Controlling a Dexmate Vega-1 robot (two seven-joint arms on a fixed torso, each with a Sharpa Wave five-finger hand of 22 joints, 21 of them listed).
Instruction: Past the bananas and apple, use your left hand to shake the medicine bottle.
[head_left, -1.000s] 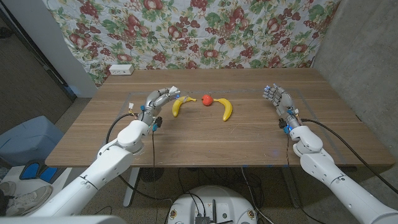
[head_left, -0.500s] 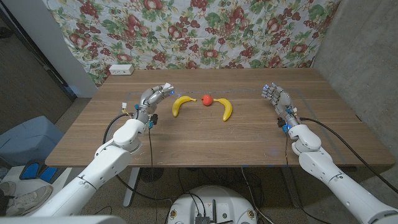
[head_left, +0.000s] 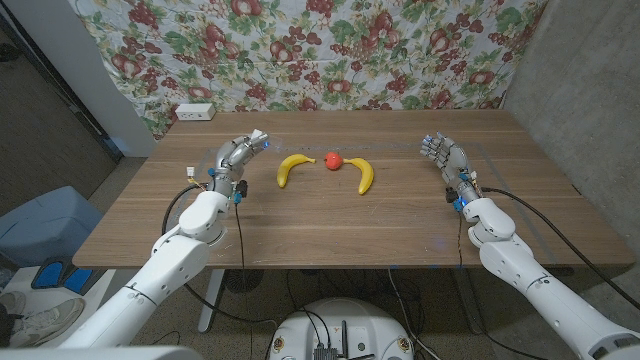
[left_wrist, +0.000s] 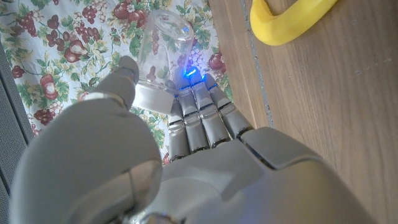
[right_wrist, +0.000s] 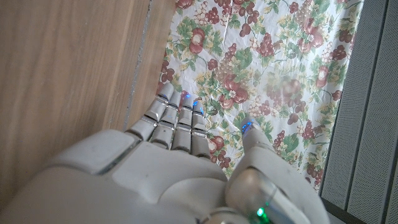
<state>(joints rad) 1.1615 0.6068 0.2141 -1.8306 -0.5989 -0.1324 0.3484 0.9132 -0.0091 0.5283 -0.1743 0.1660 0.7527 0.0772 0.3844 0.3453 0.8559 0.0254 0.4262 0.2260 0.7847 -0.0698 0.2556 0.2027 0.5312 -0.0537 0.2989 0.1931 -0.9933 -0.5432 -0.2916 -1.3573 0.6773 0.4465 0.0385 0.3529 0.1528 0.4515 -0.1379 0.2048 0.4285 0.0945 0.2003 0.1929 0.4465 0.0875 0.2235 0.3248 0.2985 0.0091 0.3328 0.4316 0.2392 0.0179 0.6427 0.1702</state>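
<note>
Since one second ago the left hand (head_left: 238, 152) has drawn away to the left from the left yellow banana (head_left: 290, 167), and it now sits well apart from it, raised well over the wooden worktop (head_left: 330, 215). From half a second ago the same hand has gone a bit further left and far. Its fingers (left_wrist: 199, 115) are clamped on the small clear plastic medicine bottle with a white cap (left_wrist: 163, 46): in the left wrist view the thumb presses the cap from one side and the other fingers close on it from the other side, with a blue light glowing at the fingertips. So the bottle is in the left hand, at the left side of the worktop, to the left of the fruit row. In the head view the bottle itself is too small to see clearly.

On the worktop, the left yellow banana, the small red apple (head_left: 333, 160) and the second curved yellow banana (head_left: 364, 176) lie in a row at the middle, the apple between the two bananas and touching the stem of the second one.

At the right side, the right hand (head_left: 444, 155) stands up over the worktop with its fingers (right_wrist: 177, 121) straight, close beside each other, holding nothing. Behind the worktop a flowered cloth with red fruit print (head_left: 320, 50) hangs, and a white power strip (head_left: 195, 112) lies at the far left edge.
</note>
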